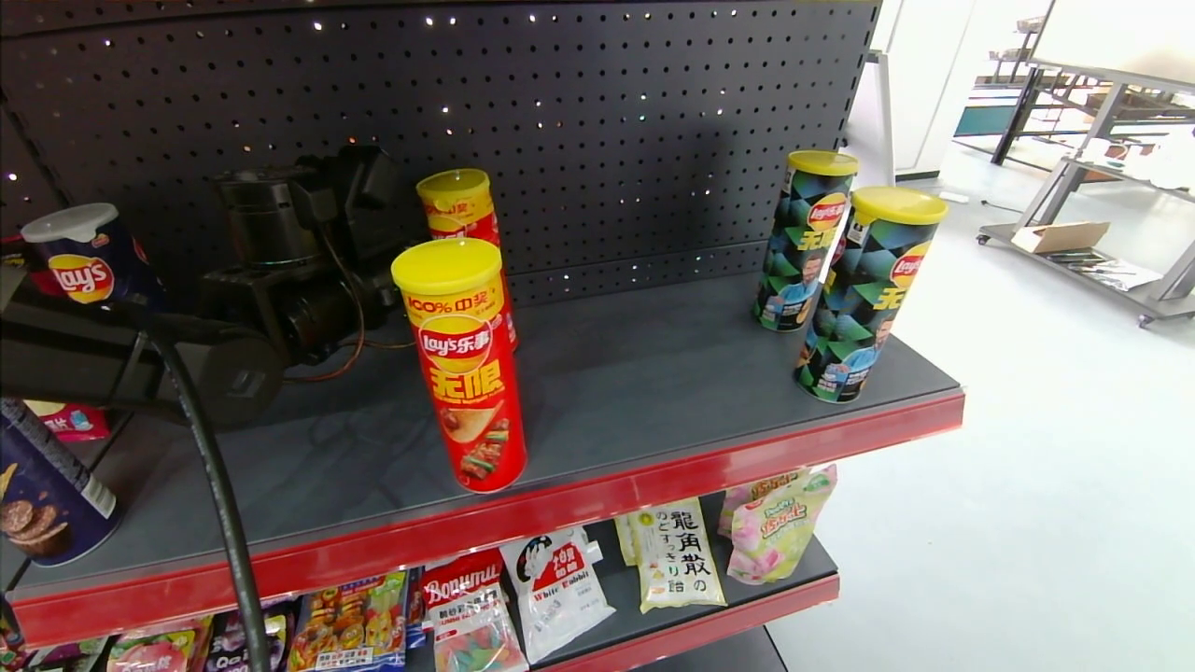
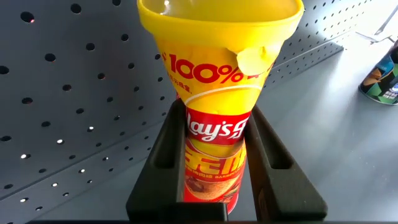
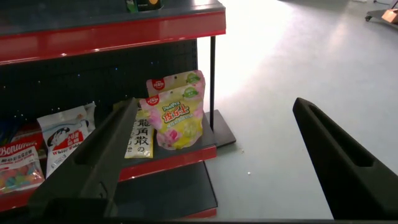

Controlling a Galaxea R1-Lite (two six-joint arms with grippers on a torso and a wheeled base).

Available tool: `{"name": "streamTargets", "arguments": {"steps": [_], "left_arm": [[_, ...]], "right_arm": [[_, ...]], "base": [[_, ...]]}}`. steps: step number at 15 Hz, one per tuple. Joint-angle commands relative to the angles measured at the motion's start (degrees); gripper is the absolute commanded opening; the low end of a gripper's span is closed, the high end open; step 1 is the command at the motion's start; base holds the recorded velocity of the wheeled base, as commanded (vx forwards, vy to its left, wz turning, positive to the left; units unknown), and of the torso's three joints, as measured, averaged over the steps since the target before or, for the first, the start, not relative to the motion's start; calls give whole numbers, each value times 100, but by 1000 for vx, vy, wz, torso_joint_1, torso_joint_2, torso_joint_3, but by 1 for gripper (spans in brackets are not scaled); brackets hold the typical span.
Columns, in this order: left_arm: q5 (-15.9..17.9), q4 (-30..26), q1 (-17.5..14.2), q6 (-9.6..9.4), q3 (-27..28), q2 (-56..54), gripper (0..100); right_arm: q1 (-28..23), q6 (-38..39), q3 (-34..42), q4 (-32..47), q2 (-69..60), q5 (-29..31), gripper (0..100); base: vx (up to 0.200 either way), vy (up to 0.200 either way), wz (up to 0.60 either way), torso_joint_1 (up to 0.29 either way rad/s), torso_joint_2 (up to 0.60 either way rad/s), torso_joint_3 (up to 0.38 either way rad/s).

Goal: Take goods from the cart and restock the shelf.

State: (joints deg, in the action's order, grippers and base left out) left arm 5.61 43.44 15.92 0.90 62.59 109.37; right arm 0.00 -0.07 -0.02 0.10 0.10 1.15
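A red chip can with a yellow lid (image 1: 457, 213) stands upright at the back of the grey shelf (image 1: 644, 373), against the pegboard. My left gripper (image 2: 214, 118) is shut on it, one black finger (image 2: 166, 149) on each side of the can (image 2: 214, 140). A second, identical red can (image 1: 464, 373) stands free near the shelf's red front edge. My right gripper (image 3: 211, 162) is open and holds nothing; it hangs low beside the lower shelves, over the floor.
Two dark patterned cans with yellow lids (image 1: 805, 241) (image 1: 868, 294) stand at the shelf's right end. Blue cans (image 1: 82, 261) (image 1: 42, 504) stand at the left. Snack bags (image 1: 667, 555) (image 3: 175, 118) fill the lower shelf. Bare shelf lies between the red and dark cans.
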Motion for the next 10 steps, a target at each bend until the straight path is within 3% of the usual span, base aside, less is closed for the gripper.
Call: {"name": "streamTargets", "arguments": {"steps": [1,5,10], "left_arm": [[-7,-10,-1,-2,-1,-21,0],[-7,-10,-1,-152,-10,-30,0],[-7,16,-1,-178,-150,-65,0]], "right_arm": [[0,-1,2,-1,-1,0,100],[0,-1,-6,-1,-1,0,100],[0,-1,-6,-1,-1,0,100]], "base": [[0,0,0,0,0,0],[0,0,0,0,0,0],[0,0,0,0,0,0]]}}
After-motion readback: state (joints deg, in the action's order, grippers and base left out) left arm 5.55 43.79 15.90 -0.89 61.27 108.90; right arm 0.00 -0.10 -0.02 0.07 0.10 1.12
